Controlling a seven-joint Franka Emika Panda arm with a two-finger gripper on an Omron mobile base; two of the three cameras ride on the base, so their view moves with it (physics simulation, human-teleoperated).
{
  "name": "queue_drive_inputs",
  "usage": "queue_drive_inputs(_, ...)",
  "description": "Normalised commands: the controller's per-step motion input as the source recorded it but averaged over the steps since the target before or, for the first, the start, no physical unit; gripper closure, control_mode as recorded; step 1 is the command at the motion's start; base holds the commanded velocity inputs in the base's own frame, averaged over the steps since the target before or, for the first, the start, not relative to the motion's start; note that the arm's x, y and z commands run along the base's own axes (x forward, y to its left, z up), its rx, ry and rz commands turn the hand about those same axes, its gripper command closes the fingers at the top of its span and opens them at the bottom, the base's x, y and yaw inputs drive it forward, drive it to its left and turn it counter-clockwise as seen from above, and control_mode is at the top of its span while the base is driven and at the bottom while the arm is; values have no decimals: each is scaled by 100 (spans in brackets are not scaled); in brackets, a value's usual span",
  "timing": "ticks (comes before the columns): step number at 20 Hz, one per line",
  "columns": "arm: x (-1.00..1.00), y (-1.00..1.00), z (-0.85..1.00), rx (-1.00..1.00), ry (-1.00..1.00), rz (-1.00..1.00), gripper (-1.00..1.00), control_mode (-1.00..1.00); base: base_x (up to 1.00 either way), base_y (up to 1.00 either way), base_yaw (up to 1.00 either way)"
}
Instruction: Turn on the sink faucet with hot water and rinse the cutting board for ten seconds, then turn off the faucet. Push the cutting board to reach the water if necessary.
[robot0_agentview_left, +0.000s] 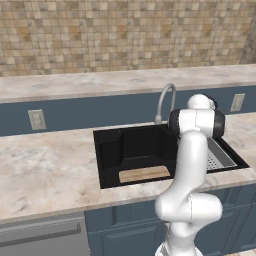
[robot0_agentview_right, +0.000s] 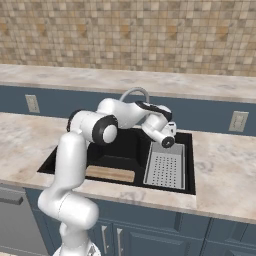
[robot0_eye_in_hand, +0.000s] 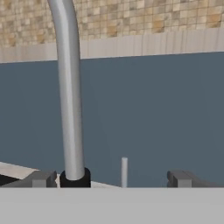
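The silver gooseneck faucet (robot0_agentview_left: 166, 98) arches over the back of the black sink (robot0_agentview_left: 107, 150). In the hand view its spout (robot0_eye_in_hand: 70, 105) rises from a dark base (robot0_eye_in_hand: 75, 178) at the left. A thin grey handle rod (robot0_eye_in_hand: 124, 171) stands upright to its right. My gripper (robot0_eye_in_hand: 113, 180) is open, its fingertips (robot0_eye_in_hand: 43, 178) wide apart, and the rod lies between them but farther off. The hand (robot0_agentview_right: 164, 131) hovers beside the faucet (robot0_agentview_right: 134, 92), above the sink's back edge. The tan cutting board (robot0_agentview_left: 145, 174) (robot0_agentview_right: 111, 173) lies flat on the basin floor near the front wall. No water stream shows.
A grey perforated tray (robot0_agentview_right: 166, 170) sits in the sink's right side. Marble counter (robot0_agentview_left: 45, 165) runs on both sides, under a blue backsplash with outlets (robot0_agentview_left: 36, 119) (robot0_agentview_right: 238, 121). My own arm (robot0_agentview_left: 190, 165) blocks the basin's right part in the left base view.
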Motion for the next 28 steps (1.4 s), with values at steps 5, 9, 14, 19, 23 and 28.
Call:
queue_drive_inputs(5, 0, 0, 0, 0, 0, -1, -100, -100, 0, 0, 0)
queue_drive_inputs(9, 0, 0, 0, 0, 0, -4, -100, -100, 0, 0, 0)
queue_drive_inputs(14, 0, 0, 0, 0, 0, -7, -100, -100, 0, 0, 0)
queue_drive_inputs(19, 6, 0, 0, 0, 0, -9, -100, -100, 0, 0, 0)
queue_drive_inputs(23, 11, 0, 0, 0, 0, -11, -100, -100, 0, 0, 0)
queue_drive_inputs(28, 14, 0, 0, 0, 0, -7, -100, -100, 0, 0, 0)
